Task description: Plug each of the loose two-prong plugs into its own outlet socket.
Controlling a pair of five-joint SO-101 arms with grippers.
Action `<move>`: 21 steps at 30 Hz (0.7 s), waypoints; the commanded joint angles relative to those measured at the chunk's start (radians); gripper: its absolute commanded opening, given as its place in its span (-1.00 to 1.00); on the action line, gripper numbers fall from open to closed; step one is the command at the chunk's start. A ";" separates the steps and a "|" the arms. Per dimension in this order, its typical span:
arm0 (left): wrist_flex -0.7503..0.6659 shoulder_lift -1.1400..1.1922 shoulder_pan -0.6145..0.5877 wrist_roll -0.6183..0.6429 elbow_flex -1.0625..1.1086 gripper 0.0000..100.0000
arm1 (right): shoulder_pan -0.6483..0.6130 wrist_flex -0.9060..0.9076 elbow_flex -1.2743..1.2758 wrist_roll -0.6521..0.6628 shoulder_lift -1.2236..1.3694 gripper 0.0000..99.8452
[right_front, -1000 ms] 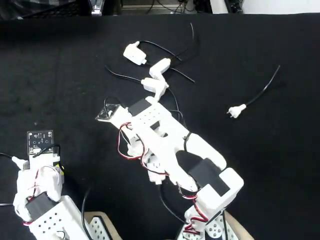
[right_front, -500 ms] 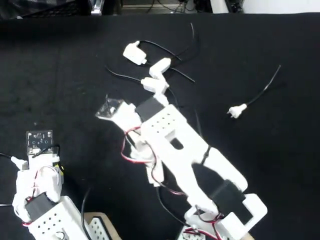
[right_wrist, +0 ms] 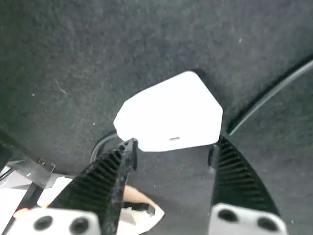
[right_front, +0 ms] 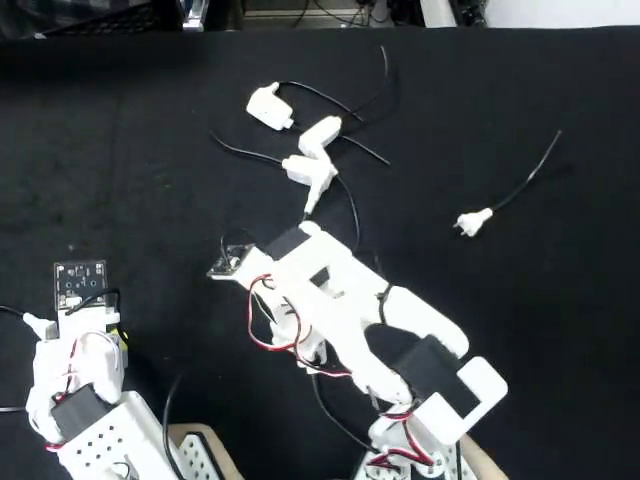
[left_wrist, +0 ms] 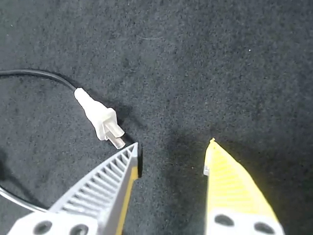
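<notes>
Judging the step in hand as pick-up and positioning, ahead of any insertion; two plugs lie loose.

Obs: the left end effector (left_wrist: 172, 144) is open, its grey and yellow fingers spread above the black cloth table (right_front: 560, 330). A small white two-prong plug (left_wrist: 100, 120) on a black cord lies just beside the grey fingertip, outside the gap, with its prongs pointing toward that tip. In the high view this plug (right_front: 38, 325) sits near the lower left of the frame. A second small white plug (right_front: 473, 222), also on a black cord, lies right of centre, well apart from both end effectors.

Obs: the right end effector (right_wrist: 171, 147) is open, dark ribbed fingers on either side of the near end of a white angular plastic outlet socket (right_wrist: 168, 113). Cannot tell whether the pads touch it. In the high view this socket (right_front: 306, 168) lies under the right arm, with three other white sockets at upper centre.

Next, by my reading:
- The left end effector needs a sideways shift to centre the plug body in the gap, then a close across its flat sides, leaving the prongs free.
- The right one should steady the socket.

Risk: the stiff cord may twist the plug.
</notes>
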 commanded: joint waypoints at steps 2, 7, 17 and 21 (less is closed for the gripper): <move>0.011 -0.005 -0.010 0.009 0.021 -0.56 | 0.068 -0.052 -0.044 0.028 0.096 -0.54; 0.011 -0.005 -0.010 0.009 0.021 -0.56 | 0.166 -0.052 -0.058 0.092 0.125 -0.55; 0.011 -0.005 -0.010 0.009 0.021 -0.56 | 0.367 -0.054 -0.058 0.238 0.124 -0.55; 0.011 -0.005 -0.010 0.009 0.021 -0.56 | 0.362 -0.038 -0.073 0.253 0.114 -0.55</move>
